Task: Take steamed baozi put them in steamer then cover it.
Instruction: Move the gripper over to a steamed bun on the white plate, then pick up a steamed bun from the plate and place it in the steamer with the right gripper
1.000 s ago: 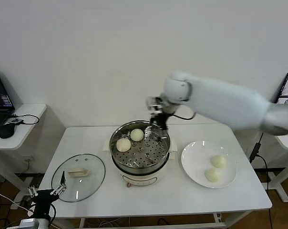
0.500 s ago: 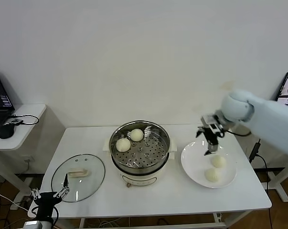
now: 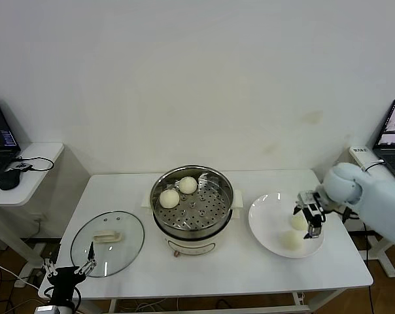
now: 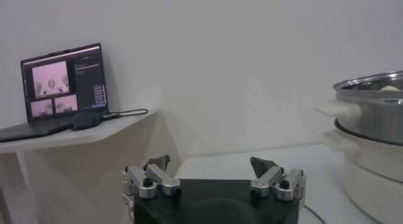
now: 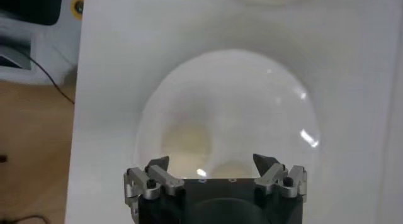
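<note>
My right gripper (image 3: pixel 310 220) hangs low over the white plate (image 3: pixel 266 226) on the right part of the table, its fingers (image 5: pixel 267 165) spread apart and holding nothing; in the head view it stands just over the two steamed baozi on the plate, one bun (image 3: pixel 298 222) partly hidden behind it and the other bun (image 3: pixel 290 240) just in front. From my right wrist I see the plate under me (image 5: pixel 277 93), with one pale bun (image 5: pixel 186 140) between the finger tips and the second one (image 5: pixel 234 170) mostly covered by the gripper body. The white table (image 3: pixel 250 275) is the biggest thing here. In its middle stands the steamer (image 3: pixel 191 208), open, with two more baozi inside, one (image 3: pixel 169 198) at its left side and one (image 3: pixel 188 185) toward the back. The cover (image 3: pixel 107 243) lies flat on the table left of the steamer, apart from it, its cream handle (image 3: pixel 106 237) facing up. My left gripper (image 3: pixel 70 271) waits low at the near left edge of the table, just in front of the cover, also spread open and empty. Farther left there is a side table with a laptop (image 3: pixel 0 134) and a mouse (image 3: pixel 9 178), and another laptop (image 3: pixel 394 131) stands at the far right.
</note>
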You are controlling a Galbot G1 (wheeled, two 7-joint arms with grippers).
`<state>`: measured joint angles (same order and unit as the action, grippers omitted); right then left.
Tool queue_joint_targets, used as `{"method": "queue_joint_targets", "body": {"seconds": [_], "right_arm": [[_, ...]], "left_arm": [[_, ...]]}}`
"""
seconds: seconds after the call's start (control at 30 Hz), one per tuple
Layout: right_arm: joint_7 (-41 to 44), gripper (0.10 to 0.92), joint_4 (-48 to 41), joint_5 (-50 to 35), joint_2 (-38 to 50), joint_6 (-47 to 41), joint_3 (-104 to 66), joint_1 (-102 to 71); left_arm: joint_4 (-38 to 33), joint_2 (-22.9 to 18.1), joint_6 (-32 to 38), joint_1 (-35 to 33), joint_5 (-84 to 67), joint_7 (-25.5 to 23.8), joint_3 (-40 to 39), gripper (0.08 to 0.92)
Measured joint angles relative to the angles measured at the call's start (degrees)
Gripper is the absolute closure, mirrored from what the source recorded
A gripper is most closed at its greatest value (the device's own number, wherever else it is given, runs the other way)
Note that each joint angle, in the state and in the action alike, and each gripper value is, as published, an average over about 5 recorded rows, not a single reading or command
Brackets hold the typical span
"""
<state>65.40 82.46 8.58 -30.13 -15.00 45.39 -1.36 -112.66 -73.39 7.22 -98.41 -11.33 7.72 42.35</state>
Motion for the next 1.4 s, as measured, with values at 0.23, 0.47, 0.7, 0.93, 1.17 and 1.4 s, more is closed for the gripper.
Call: {"method": "queue_joint_targets", "body": {"seconds": [0.23, 0.47, 0.7, 0.93, 1.17, 1.4], "right_arm": [[-1.8, 0.203, -1.9, 1.5, -1.1, 0.1, -3.4, -5.2], [-3.2, 0.203, -3.5, 2.5, -3.2, 0.1, -5.1, -7.6], [-3.7, 0.263, -4.4, 3.3, -4.7, -0.3, -5.8, -9.1], [-3.8, 0.343, -5.2, 4.1, -5.2, -0.4, -6.8, -10.2], [-3.7, 0.402, -5.1, 3.9, -5.6, -0.4, -7.5, -10.2], [-2.8, 0.414, -4.0, 2.4, -4.6, -0.7, -6.7, -7.5]], "left_arm": [[0.1, 0.2, 0.0, 0.0, -0.1, 0.0, 0.4, 0.177], [0.2, 0.3, 0.0, -0.1, -0.2, 0.0, 0.8, 0.177], [0.6, 0.2, 0.1, 0.0, -0.3, 0.0, 0.8, 0.177], [0.7, 0.1, 0.1, 0.2, -0.3, 0.0, 0.7, 0.177], [0.7, 0.0, 0.2, 0.1, -0.3, 0.0, 0.7, 0.177], [0.4, 0.1, 0.2, 0.1, -0.3, 0.1, 0.7, 0.177]]}}
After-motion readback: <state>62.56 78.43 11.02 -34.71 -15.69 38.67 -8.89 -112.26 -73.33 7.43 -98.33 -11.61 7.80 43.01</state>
